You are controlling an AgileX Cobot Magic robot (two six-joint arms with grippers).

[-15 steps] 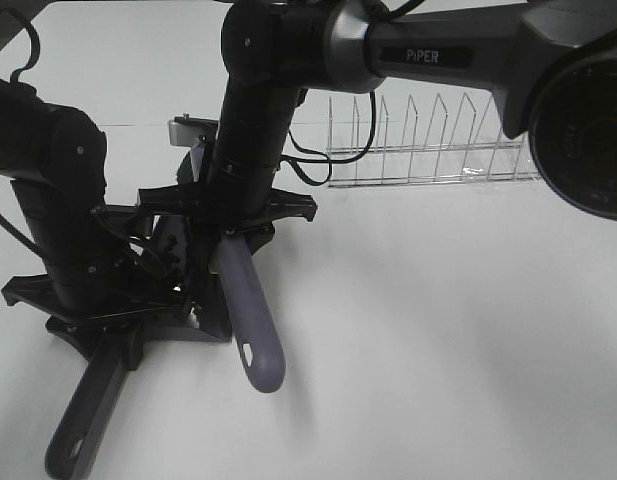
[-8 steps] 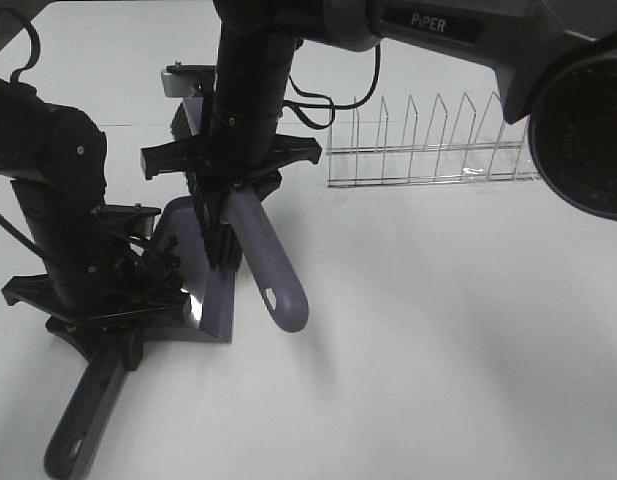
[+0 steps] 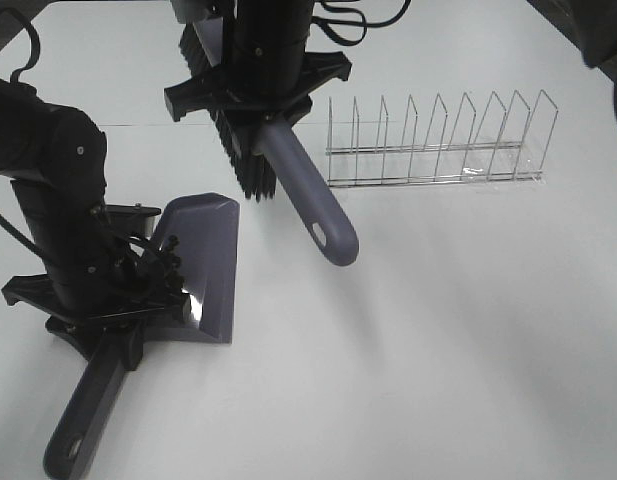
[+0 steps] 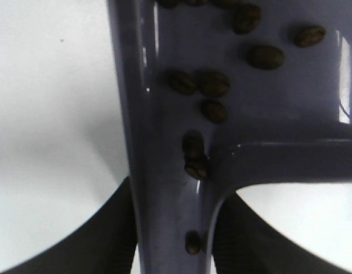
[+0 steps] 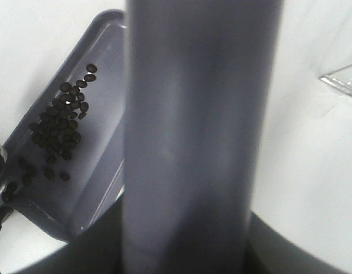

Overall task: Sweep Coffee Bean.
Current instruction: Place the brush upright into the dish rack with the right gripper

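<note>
While the brush [image 3: 308,200] is clamped in the right hand [image 3: 260,120], the beans [image 5: 59,132] are seen below it, in the pan [image 3: 210,250] gripped by the left hand [image 3: 106,322].

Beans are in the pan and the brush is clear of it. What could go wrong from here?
1. The coffee beans lie loose in the dustpan, which the left hand grips by its handle; any tilt toward the open lip may spill them.
2. The brush in the right hand hangs near the wire rack; a swing that way might knock it.
</note>
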